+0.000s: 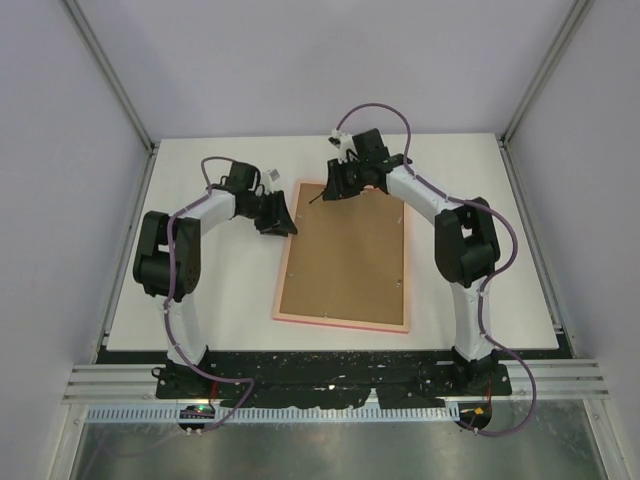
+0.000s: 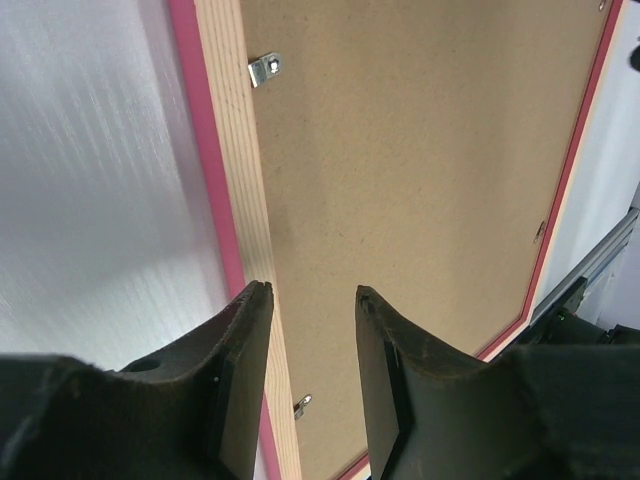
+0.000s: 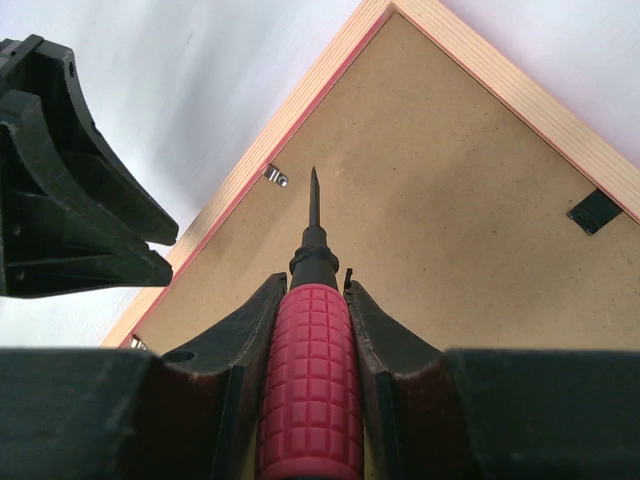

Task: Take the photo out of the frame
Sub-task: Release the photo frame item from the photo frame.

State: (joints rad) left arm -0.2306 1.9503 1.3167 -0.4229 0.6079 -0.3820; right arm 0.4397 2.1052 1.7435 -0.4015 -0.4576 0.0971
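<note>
1. You see the frame (image 1: pixel 340 324) lying face down in the middle of the tabletop (image 1: pixel 220 300). The brown backing board (image 1: pixel 345 250) fills it, so the photo is hidden from you.
2. Your left end effector (image 2: pixel 313 292) is released. Its fingers stand apart over the left rim of the frame and hold nothing.
3. Your right end effector (image 3: pixel 312 282) is clenched on the red handle of a screwdriver (image 3: pixel 310 370). The tip points just beside a metal clip (image 3: pixel 277 177) near the same rim.
</note>
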